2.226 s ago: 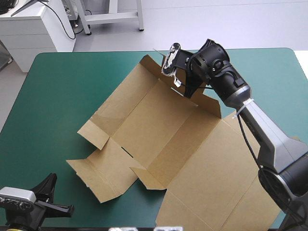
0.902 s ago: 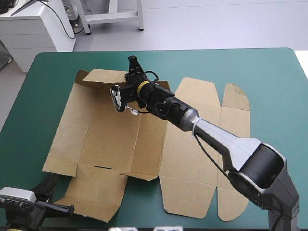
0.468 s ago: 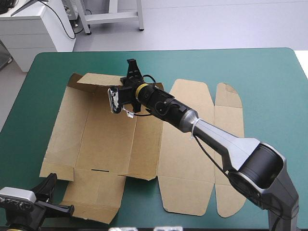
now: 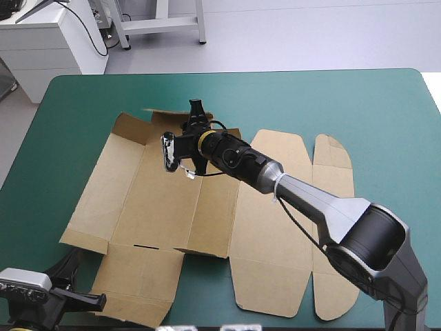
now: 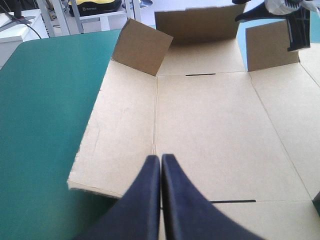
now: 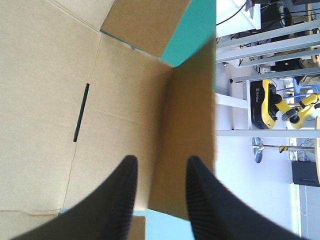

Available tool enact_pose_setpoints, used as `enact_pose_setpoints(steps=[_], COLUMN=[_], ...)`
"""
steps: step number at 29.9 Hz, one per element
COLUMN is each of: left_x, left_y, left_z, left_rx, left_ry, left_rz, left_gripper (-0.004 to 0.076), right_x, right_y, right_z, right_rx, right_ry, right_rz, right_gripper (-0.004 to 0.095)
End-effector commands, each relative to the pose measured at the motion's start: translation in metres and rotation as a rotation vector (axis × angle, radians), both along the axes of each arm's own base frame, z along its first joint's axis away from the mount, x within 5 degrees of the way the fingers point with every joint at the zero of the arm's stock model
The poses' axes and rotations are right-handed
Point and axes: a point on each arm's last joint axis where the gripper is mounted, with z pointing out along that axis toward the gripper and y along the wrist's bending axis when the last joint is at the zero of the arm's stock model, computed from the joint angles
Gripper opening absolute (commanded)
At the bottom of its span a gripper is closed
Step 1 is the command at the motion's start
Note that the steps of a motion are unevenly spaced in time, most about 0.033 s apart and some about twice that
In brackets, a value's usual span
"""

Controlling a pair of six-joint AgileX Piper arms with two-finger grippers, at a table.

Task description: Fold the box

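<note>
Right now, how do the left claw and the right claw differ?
The left claw is shut; the right claw is open. The left claw points at the box's near edge; the right claw straddles its raised far wall. Both are black.

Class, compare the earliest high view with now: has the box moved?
Yes. The box has swung round and slid toward the table's left edge, now lying roughly square to the far edge instead of diagonally.

Since earlier the box (image 4: 172,200) has swung square to the desk (image 4: 83,103). The right hand (image 4: 196,109) has moved left with its far wall (image 4: 148,129), now raised.
</note>
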Motion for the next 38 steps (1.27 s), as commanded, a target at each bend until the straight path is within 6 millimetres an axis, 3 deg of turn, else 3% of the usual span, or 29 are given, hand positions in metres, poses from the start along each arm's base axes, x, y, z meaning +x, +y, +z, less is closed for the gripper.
enact_pose_setpoints(steps=[1,4,8,10,14,21,26,31,38], left_x=[-0.002,-0.001,0.005,0.012,0.04,0.106,0.141,0.161,0.174], left_y=[0.0,0.001,0.002,0.003,0.005,0.007,0.006,0.006,0.011], left_z=[0.014,0.017,0.033,0.044,0.07,0.112,0.128,0.128,0.119], left_rx=[-0.029,-0.031,-0.009,0.013,0.062,0.106,0.111,0.117,0.193], left_ry=[-0.111,-0.129,-0.123,-0.097,-0.018,0.103,0.153,0.187,0.234], left_rz=[0.006,0.01,0.023,0.032,0.051,0.061,0.057,0.056,0.084], left_gripper=[-0.0008,-0.0008,-0.0008,-0.0008,-0.0008,-0.0008,-0.0008,-0.0008,-0.0008], right_x=[-0.008,-0.009,-0.016,-0.022,-0.037,-0.068,-0.096,-0.125,-0.181], right_y=[-0.006,-0.006,-0.014,-0.021,-0.04,-0.077,-0.107,-0.158,-0.237], right_z=[0.044,0.048,0.061,0.071,0.089,0.112,0.109,0.1,0.083], right_rx=[0.102,0.135,0.204,0.225,0.212,0.405,0.49,0.61,0.761], right_ry=[-0.098,-0.097,-0.036,-0.001,0.083,0.31,0.394,0.47,0.468], right_rz=[0.029,0.026,-0.032,-0.07,-0.175,-0.361,-0.425,-0.547,-0.664], right_gripper=[0.0589,0.0702,0.0625,0.0503,-0.0003,0.0,0.0,-0.0002,-0.0002])
